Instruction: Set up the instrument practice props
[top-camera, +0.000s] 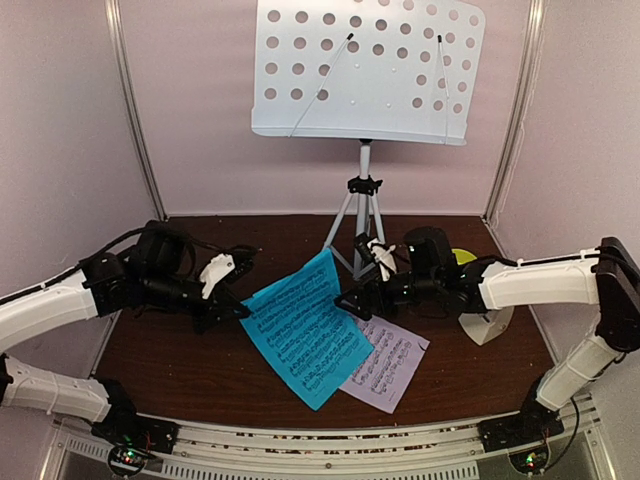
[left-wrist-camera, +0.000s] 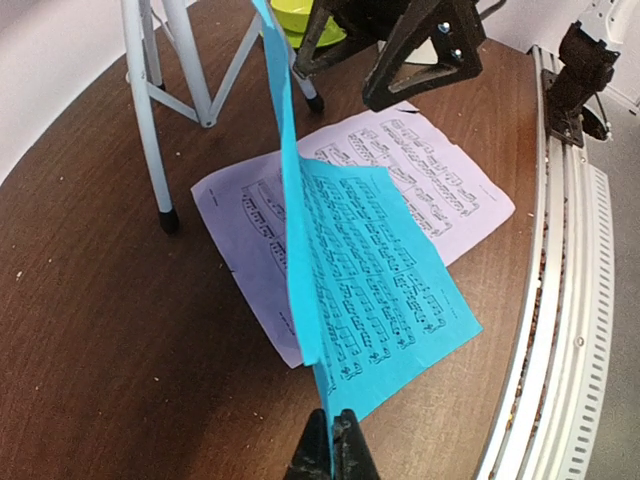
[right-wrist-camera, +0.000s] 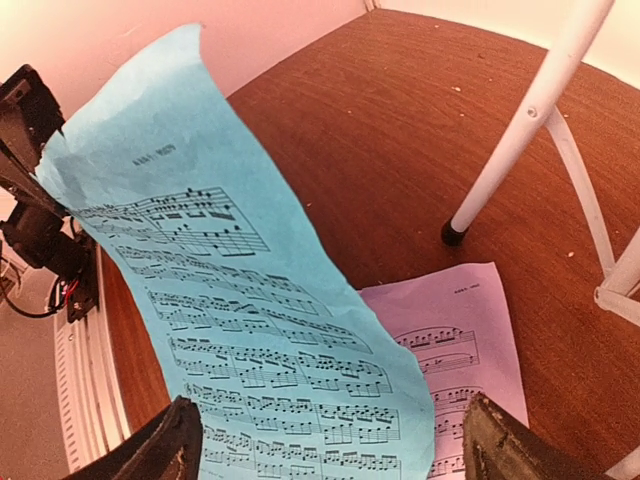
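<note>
The cyan music sheet (top-camera: 305, 330) is lifted at its left edge and droops to the table. My left gripper (top-camera: 242, 309) is shut on that edge; in the left wrist view the jaws (left-wrist-camera: 332, 445) pinch the sheet (left-wrist-camera: 370, 280) edge-on. My right gripper (top-camera: 352, 303) is open at the sheet's right edge; in the right wrist view (right-wrist-camera: 335, 450) the cyan sheet (right-wrist-camera: 250, 320) lies between the wide-apart fingers. The lilac sheet (top-camera: 392, 365) lies flat, partly under the cyan one. The pale perforated stand desk (top-camera: 365, 70) stands at the back on grey tripod legs (top-camera: 362, 215). The cream metronome (top-camera: 490, 325) sits under my right arm.
A lime-green cup (top-camera: 463, 257) peeks out behind my right arm and shows in the left wrist view (left-wrist-camera: 295, 15). A tripod leg (right-wrist-camera: 520, 130) stands close to my right gripper. Pale walls close in the table's back and sides. A metal rail (top-camera: 330, 445) runs along the front edge.
</note>
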